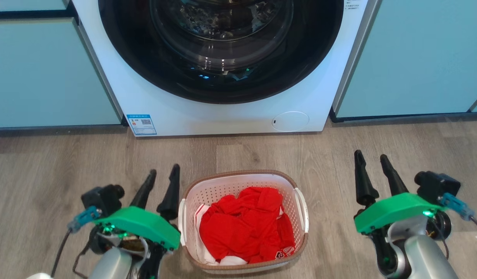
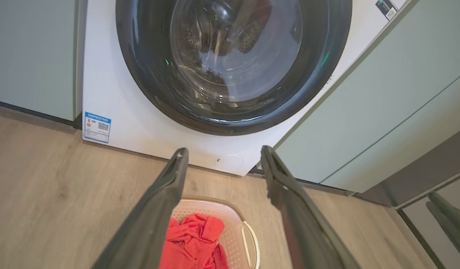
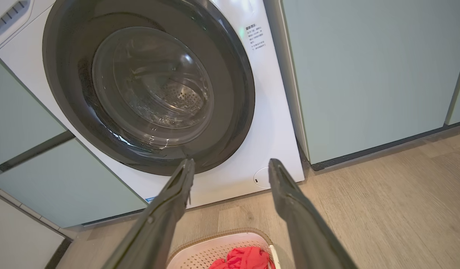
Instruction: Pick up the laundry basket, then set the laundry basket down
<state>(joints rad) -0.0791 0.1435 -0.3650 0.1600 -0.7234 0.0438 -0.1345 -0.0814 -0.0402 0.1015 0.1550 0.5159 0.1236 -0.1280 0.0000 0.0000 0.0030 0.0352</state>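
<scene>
– Above the floor at the robot's left, the left gripper is held nearly level with its two dark fingers spread and nothing between them. It is just beside the laundry basket, close to the white left handle.

– And the basket itself?

– It rests on the wooden floor between the two arms, in front of the washer, with a heap of red clothes inside. The lift has not begun.

– What about the other side?

– Further right, the right gripper is just as wide open and empty, but it stands well apart from the right handle.

– So where does the danger lie?

– Probably in that mismatch. If the near arm reaches the basket first, a finger may shove the light plastic sideways along the smooth boards, and the far arm would then close on air or on the rim alone.

– Anything else?

– The fingers taper to narrow tips and the handles look slick and thin. A shallow pinch could slip as the load rises. If one side rises before the other, the basket would tilt and the clothes could slide toward the low side or spill out.
</scene>
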